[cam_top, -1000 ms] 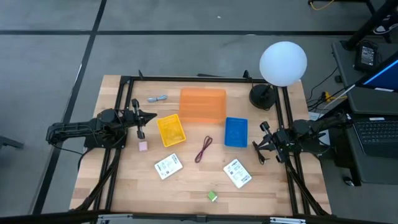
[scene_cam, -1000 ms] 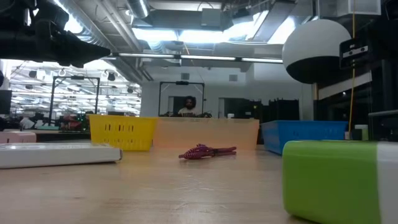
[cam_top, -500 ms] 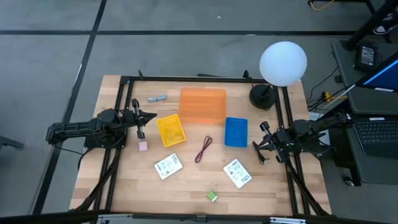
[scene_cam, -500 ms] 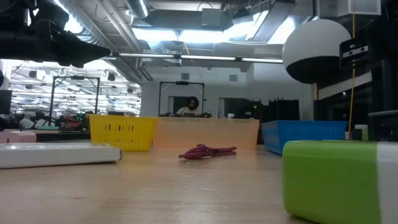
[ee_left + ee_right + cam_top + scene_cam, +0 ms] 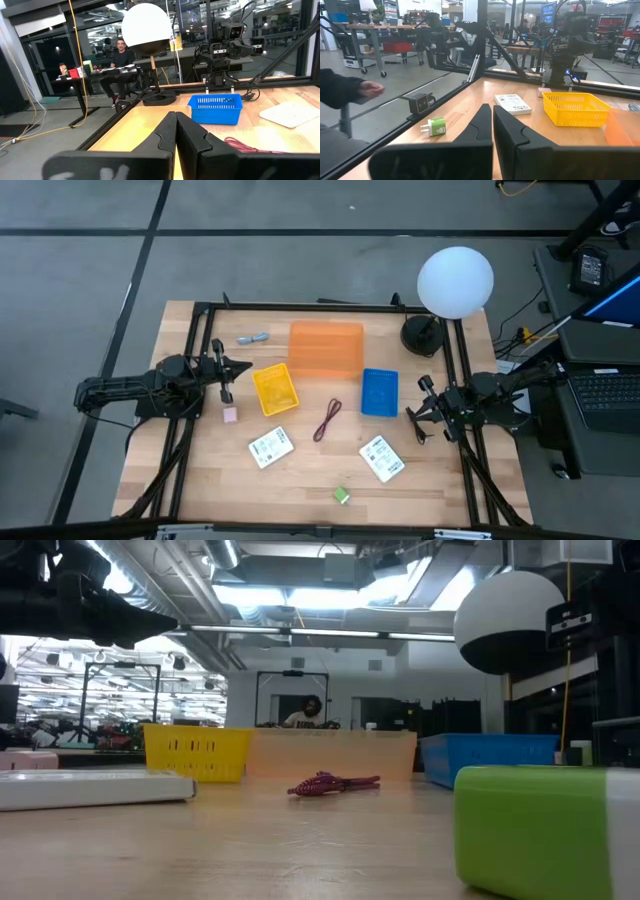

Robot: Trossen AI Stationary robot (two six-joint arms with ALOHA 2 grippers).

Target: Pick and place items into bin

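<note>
Loose items on the wooden table [image 5: 190, 480], none binned.
Two white labelled packets [image 5: 270, 447] flank a dark red looped cord [image 5: 327, 420] below the yellow bin [image 5: 275, 389]; left gripper [image 5: 245, 367] and right gripper [image 5: 412, 418] clenched, empty.

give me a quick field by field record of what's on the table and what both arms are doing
bins: yellow bin, orange bin, blue bin, all near the table's middle
cord: dark red looped cord lying between the yellow and blue bins
packets: two white packets flat on the wood
blocks: pink block, green block
grey-blue piece: beside the orange bin
left hand: shut, empty, at the left edge
right hand: shut, empty, at the right edge
items binned: none visible
</note>
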